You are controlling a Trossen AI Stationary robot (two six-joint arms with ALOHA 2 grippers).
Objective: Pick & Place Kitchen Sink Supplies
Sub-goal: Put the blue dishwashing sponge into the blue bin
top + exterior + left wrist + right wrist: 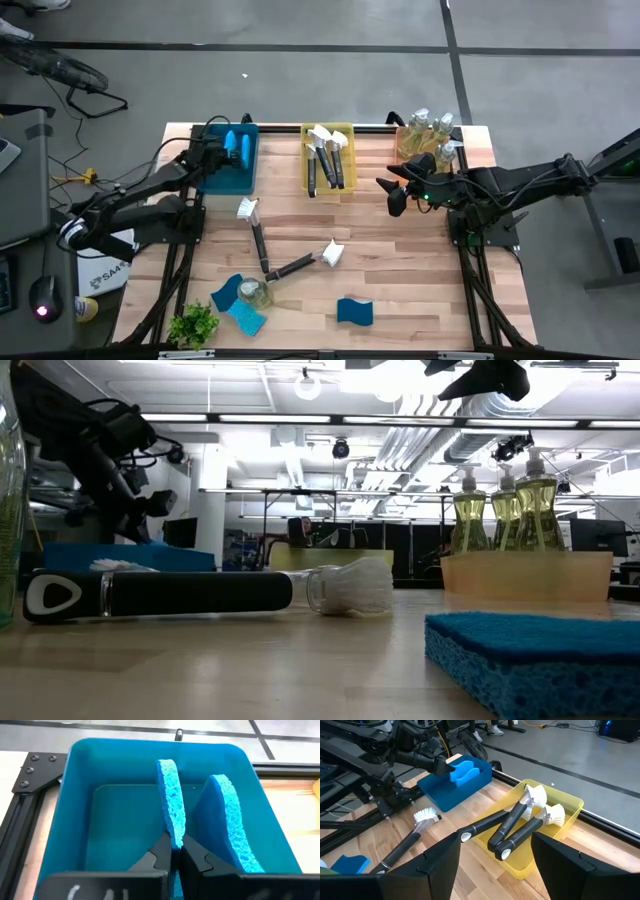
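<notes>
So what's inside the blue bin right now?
Two blue sponges stand on edge in the blue bin: the gripped sponge, pinched by the left gripper, and the other sponge beside it. The gripper hides the bin's near floor.

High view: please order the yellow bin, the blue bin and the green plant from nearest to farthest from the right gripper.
Measured from the right gripper, hanging over the table's right part:
1. Yellow bin, just to its left, at the back edge.
2. Blue bin, farther left, under the left gripper.
3. Green plant, at the front left corner, the farthest.
</notes>
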